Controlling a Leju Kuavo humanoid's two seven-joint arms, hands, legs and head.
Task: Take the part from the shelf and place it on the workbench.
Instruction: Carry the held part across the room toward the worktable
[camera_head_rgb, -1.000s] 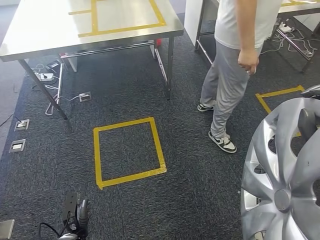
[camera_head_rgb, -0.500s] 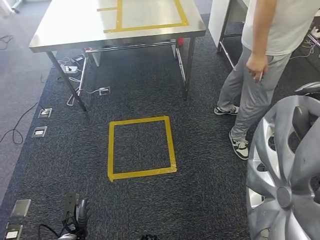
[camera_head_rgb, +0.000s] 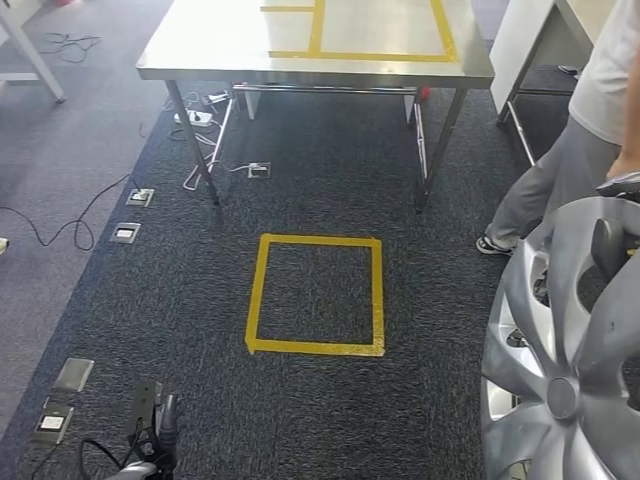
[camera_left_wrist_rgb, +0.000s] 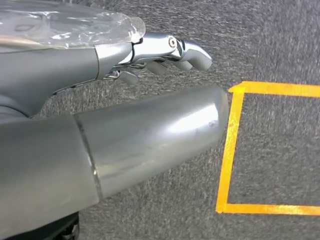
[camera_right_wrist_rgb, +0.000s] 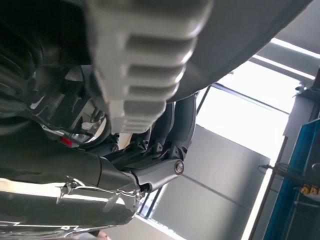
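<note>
The part is a silver hubcap (camera_head_rgb: 573, 350) with curved spokes, held upright at the right edge of the head view. My right hand (camera_head_rgb: 611, 245) grips it from behind, and a dark finger shows through a gap between spokes. In the right wrist view its fingers (camera_right_wrist_rgb: 162, 172) curl against the grey hubcap (camera_right_wrist_rgb: 245, 30). My left hand (camera_head_rgb: 155, 435) hangs low at the bottom left, over the carpet. The left wrist view shows this hand (camera_left_wrist_rgb: 151, 130) holding nothing, its fingers (camera_left_wrist_rgb: 170, 50) apart from the thumb. The steel workbench (camera_head_rgb: 226, 50), marked with yellow tape, stands ahead.
A yellow tape square (camera_head_rgb: 317, 295) lies on the dark carpet in front of the workbench. A person (camera_head_rgb: 573, 170) in grey trousers stands at the right, close to the hubcap. Floor sockets (camera_head_rgb: 124, 232) and cables (camera_head_rgb: 75, 225) lie at the left.
The whole view has shifted as the camera turned: workbench and tape square now sit further right in the picture, and the person is near the right edge. The hubcap stays in my right hand.
</note>
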